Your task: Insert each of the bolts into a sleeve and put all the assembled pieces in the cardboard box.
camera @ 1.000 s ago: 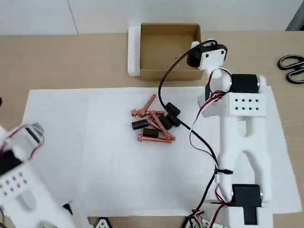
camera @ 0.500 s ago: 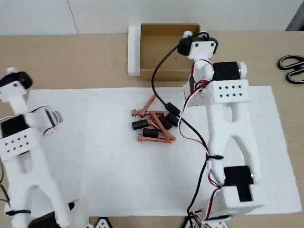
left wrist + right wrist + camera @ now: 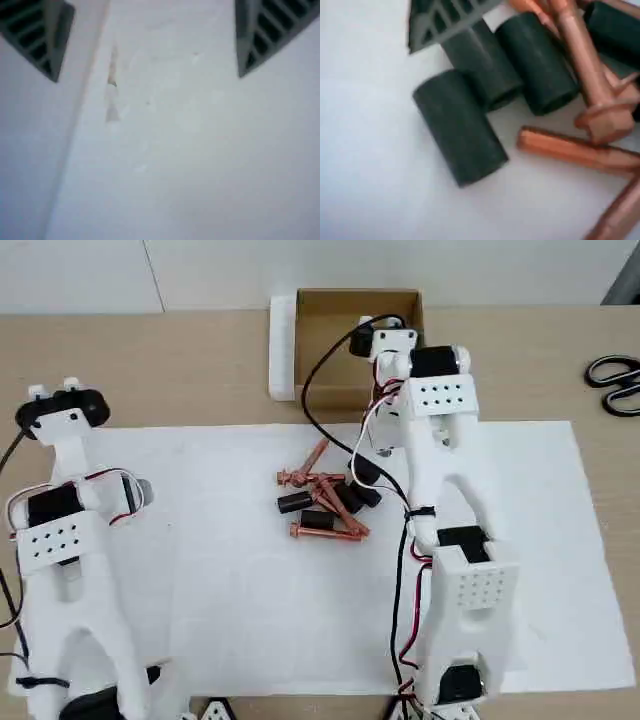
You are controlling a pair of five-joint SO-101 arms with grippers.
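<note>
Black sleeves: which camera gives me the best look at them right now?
Right wrist view: the black sleeves lie close up beside the copper bolts, each outline distinct. The high view shows them small and jumbled among the bolts in the pile. The left wrist view faces the white sheet.

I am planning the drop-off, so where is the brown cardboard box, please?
In the high view, the brown cardboard box sits on the table beyond the white paper sheet, a white foam block against its left side.
</note>
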